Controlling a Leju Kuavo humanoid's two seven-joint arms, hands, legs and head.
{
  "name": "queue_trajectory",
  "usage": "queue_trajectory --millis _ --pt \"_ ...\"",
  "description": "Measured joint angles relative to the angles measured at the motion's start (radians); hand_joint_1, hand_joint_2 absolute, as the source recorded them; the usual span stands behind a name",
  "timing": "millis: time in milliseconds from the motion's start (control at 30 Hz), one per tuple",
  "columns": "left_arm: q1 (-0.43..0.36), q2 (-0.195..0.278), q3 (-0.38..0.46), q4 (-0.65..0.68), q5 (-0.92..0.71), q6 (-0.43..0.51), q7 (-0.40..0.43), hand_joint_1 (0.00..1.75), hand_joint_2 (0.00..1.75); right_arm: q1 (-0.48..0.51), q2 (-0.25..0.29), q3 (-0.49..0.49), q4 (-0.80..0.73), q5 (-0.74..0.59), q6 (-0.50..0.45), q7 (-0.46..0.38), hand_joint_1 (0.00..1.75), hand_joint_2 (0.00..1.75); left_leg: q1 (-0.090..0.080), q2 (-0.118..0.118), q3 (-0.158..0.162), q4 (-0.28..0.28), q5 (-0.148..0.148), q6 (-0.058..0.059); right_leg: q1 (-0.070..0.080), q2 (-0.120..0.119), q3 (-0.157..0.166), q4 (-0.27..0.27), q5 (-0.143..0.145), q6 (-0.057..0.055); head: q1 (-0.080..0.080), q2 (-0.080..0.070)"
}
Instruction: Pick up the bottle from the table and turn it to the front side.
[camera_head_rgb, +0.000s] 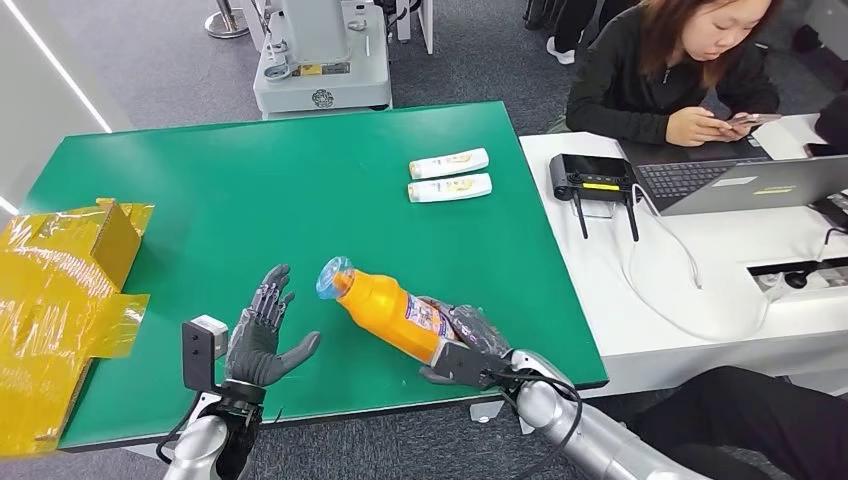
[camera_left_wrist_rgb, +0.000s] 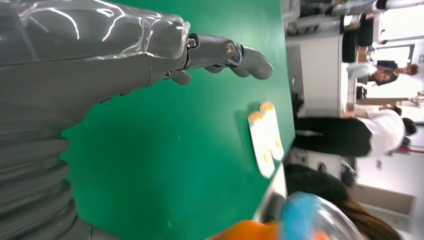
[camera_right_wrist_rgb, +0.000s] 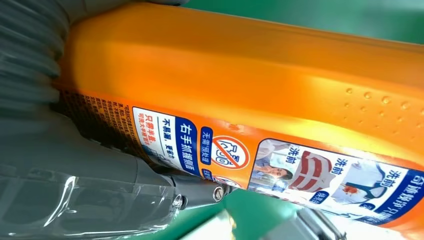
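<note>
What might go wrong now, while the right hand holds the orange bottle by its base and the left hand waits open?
1. The right hand grips the bottle only near its base, with the capped end sticking far out, so the bottle may slip or sag while turning.
2. The left hand is open close to the cap; a swing could hit it.
3. If dropped, the bottle could roll off the table near its front edge.

The right hand grips an orange bottle, its printed label facing the camera
</note>
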Motion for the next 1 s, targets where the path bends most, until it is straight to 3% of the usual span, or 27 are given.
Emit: queue_trajectory --millis 200,433,800,1000 --pt "-0.037 0.009 0.009 0.000 0.098 -0.117 0.042 0.00 1.75 0.008 0.008 -0.059 -0.031 -0.061 -0.040 -0.064 1.75 1.75 0.000 0.000 -0.003 0.000 0.001 0.001 0.000 -0.001 -0.003 0.000 0.000 0.000 0.000 0.000" --pt "-0.181 0.012 0.011 0.002 0.197 -0.225 0.154 0.00 1.75 -0.046 0.051 -0.092 -0.056 -0.072 -0.083 -0.087 1.75 1.75 0.000 0.000 -0.004 0.000 0.003 0.000 0.000 -0.001 -0.004 0.001 0.001 0.000 0.000 0.000" --pt "-0.429 -0.017 -0.009 0.046 0.217 -0.148 0.237 0.00 1.75 -0.163 0.125 -0.108 -0.057 -0.065 -0.116 -0.080 1.75 1.75 0.000 0.000 -0.005 0.001 0.004 0.000 0.000 -0.001 -0.006 0.002 0.001 0.000 0.000 0.000" --pt "-0.516 -0.039 -0.048 0.103 0.204 -0.099 0.234 0.00 1.75 -0.253 0.175 -0.108 0.027 0.005 -0.131 -0.069 1.75 1.75 0.000 0.000 -0.006 0.001 0.004 0.000 0.000 0.000 -0.006 0.002 0.001 0.000 0.000 0.000"
